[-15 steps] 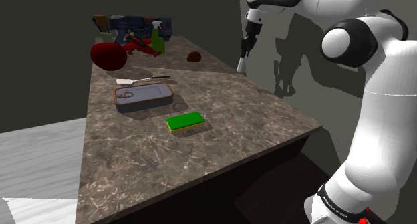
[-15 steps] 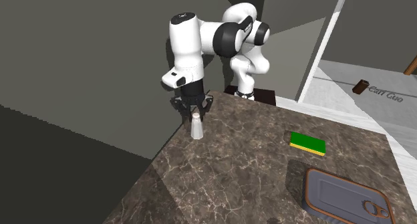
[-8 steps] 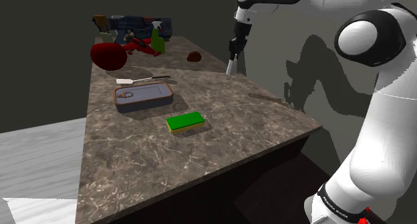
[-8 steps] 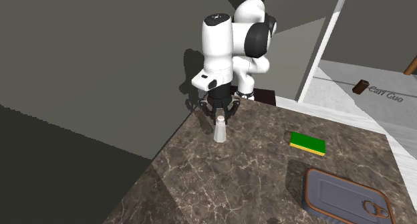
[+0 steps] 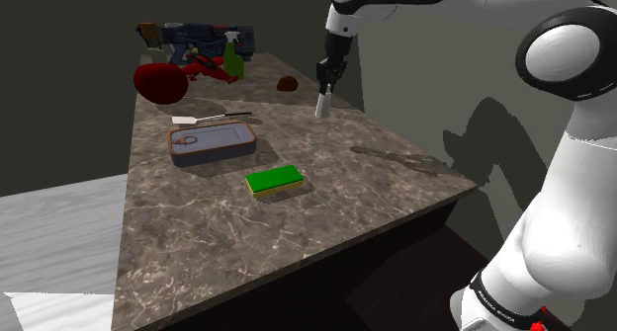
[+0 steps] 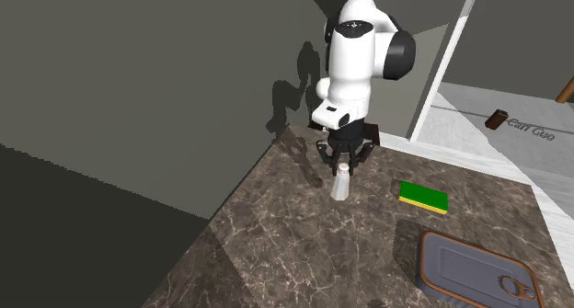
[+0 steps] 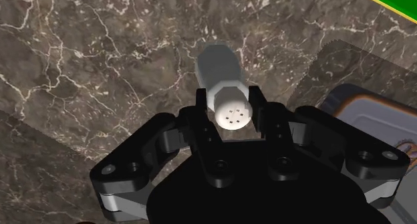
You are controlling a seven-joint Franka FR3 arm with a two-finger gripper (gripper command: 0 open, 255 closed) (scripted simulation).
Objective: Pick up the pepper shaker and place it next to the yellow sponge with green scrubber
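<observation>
The pepper shaker [image 5: 320, 104] [image 6: 342, 182] [image 7: 226, 89] is a pale grey tapered pot with a holed cap. My black gripper [image 5: 324, 80] [image 6: 343, 163] [image 7: 232, 112] is shut on its top and carries it clear above the dark marble counter [image 5: 326, 196]. The sponge [image 5: 274, 180] [image 6: 423, 197] [image 7: 394, 0], yellow with a green top, lies flat on the counter. In the shoulder view it is nearer the camera and left of the shaker. From the second exterior view it sits to the shaker's right.
A grey oblong tin with a brown rim [image 5: 211, 142] [image 6: 476, 270] lies beyond the sponge, with a spatula [image 5: 210, 117] behind it. A dark red bowl [image 5: 160, 80], a green spray bottle [image 5: 233, 57] and clutter crowd the counter's far end. A dark wall runs along the counter's side.
The arm has swung across the counter toward the sponge, carrying the shaker leftward in the shoulder view and rightward in the second exterior view. The grip is unchanged.
</observation>
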